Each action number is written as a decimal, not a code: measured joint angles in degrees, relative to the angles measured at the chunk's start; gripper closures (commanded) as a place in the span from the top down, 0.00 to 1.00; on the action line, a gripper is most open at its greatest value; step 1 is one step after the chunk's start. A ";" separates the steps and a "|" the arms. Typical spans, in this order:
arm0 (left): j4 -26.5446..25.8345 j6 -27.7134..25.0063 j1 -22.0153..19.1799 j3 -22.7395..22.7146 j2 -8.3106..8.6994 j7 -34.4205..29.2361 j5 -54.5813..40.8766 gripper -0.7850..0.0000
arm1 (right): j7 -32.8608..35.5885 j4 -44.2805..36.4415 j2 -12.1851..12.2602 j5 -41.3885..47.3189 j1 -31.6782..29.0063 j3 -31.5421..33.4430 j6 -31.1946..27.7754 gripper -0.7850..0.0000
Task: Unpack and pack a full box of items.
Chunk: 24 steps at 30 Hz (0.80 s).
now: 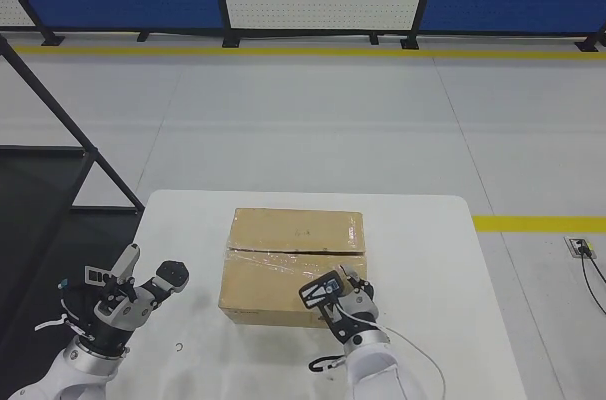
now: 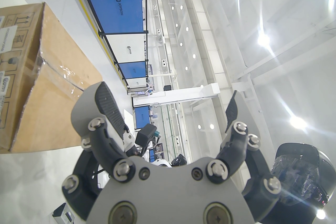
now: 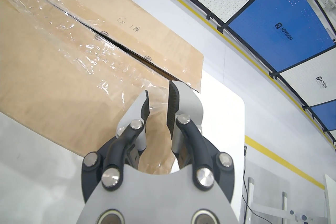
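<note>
Brown cardboard box (image 1: 294,240), rectangular, lies flat mid-way on the white table (image 1: 429,300). Its two top flaps are shut, with crinkled clear tape (image 3: 50,8) along the seam. Toward one end the seam gapes a dark sliver.

Right gripper (image 3: 158,104): poised over the box's near corner, at the end of the seam. Fingers stand a narrow gap apart, cardboard and tape showing through between them. Can't tell whether the fingertips (image 3: 172,93) touch the flap.

Left gripper (image 2: 170,107): well apart from the box, which sits off to its side. It is tipped upward, its ribbed black pads (image 2: 106,101) spread wide with nothing between them. Bare tabletop lies between it and the box's end wall.
</note>
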 measured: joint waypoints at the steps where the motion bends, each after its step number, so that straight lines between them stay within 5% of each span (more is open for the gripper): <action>1: 0.00 0.00 0.00 0.00 0.00 0.00 0.00 1.00 | 0.13 0.05 -0.14 -0.16 -0.01 0.05 -0.04 0.22; 18: 0.00 0.00 0.00 0.00 0.00 0.00 0.00 1.00 | 1.21 -0.18 -2.43 -2.60 -1.89 2.24 0.46 0.18; 24: 0.00 0.00 0.00 0.00 0.00 0.00 0.00 1.00 | 0.78 -1.17 -2.97 -3.48 -3.56 3.22 0.41 0.05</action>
